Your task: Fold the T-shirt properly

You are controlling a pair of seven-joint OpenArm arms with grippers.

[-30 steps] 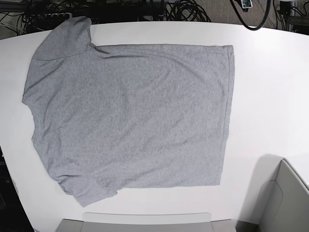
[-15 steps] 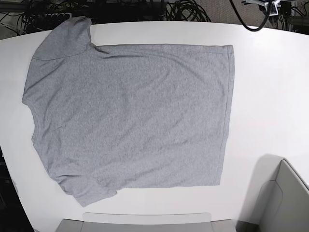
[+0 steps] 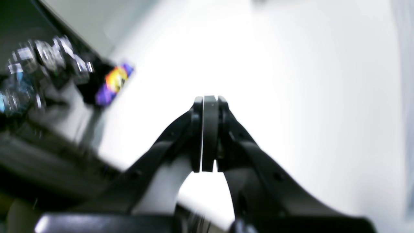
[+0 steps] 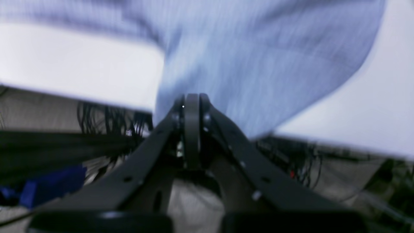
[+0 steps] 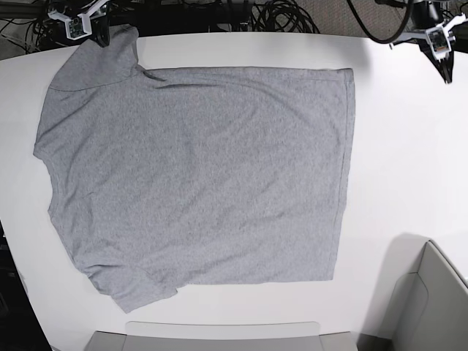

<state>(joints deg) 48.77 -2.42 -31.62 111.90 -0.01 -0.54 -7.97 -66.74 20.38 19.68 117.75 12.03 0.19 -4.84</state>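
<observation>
The grey T-shirt [image 5: 197, 175] lies spread flat on the white table [image 5: 402, 161], plain side up, with its sleeves at the left and its hem at the right. My right gripper [image 5: 102, 38] hangs shut over the far sleeve at the table's back left corner. In the right wrist view that gripper [image 4: 191, 97] has its fingers pressed together high above the blurred sleeve [image 4: 258, 64], holding nothing. My left gripper [image 5: 444, 72] is shut at the back right, over bare table well clear of the hem. The left wrist view shows it [image 3: 210, 100] empty.
A grey bin [image 5: 219, 336] sits at the front edge and another [image 5: 431, 300] at the front right corner. Black cables [image 5: 278, 14] run behind the table. Dark gear and a purple-yellow object [image 3: 114, 82] lie past the table edge in the left wrist view.
Both arms have come down into the base view from the top edge, the right one over the far sleeve and the left one at the back right. The T-shirt has not moved.
</observation>
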